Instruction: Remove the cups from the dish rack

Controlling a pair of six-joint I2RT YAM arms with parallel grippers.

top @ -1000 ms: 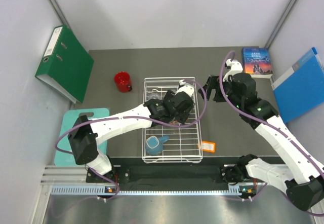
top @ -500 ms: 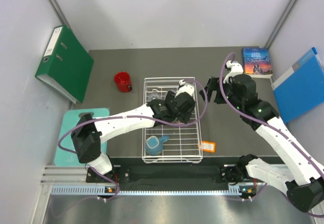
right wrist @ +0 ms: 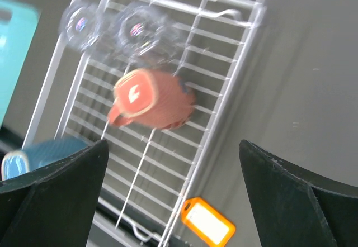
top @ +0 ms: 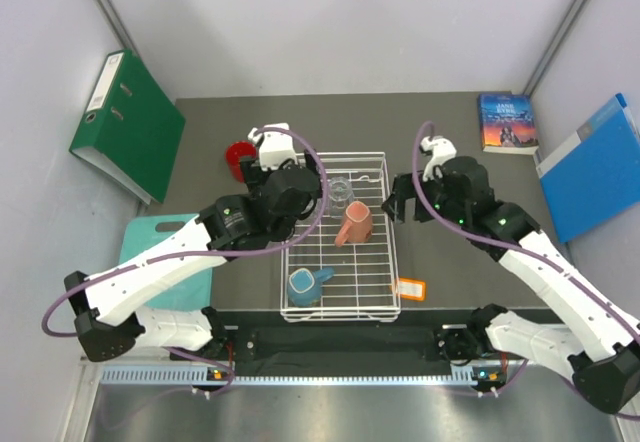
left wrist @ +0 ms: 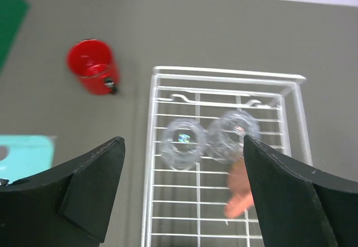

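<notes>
**Both grippers spread wide over the rack; one tumbler hidden from above**

In the top view your left arm (top: pixel 165 267) reaches toward 2 o'clock across the teal board (top: pixel 150 237). Its wrist covers part of the red mug (left wrist: pixel 92 67), which stands on the table (top: pixel 400 122) at 10 o'clock, just off the dish rack (top: pixel 336 155). The left gripper (left wrist: pixel 180 142) hangs above the rack's far-left corner, fingers wide apart and holding nothing. Its camera shows one clear tumbler (left wrist: pixel 183 142) touching a second tumbler (left wrist: pixel 234 136). From above you see only the second, because the wrist hides the first.

The salmon-pink mug (right wrist: pixel 151 99) lies tipped at the rack's centre and carries a small white mark too blurred to read. The light-blue mug (top: pixel 303 284) sits near the rack's 7 o'clock corner. The orange tag (right wrist: pixel 207 222) lies at 5 o'clock, and its white patch shows nothing legible.

Your right arm (top: pixel 540 262) bends at the elbow. The right gripper (right wrist: pixel 173 143) is at the rack's 2 o'clock side, fingers wide and empty. Its picture is smeared. The book (top: pixel 508 122) lies at 2 o'clock, its title too small to read.
</notes>
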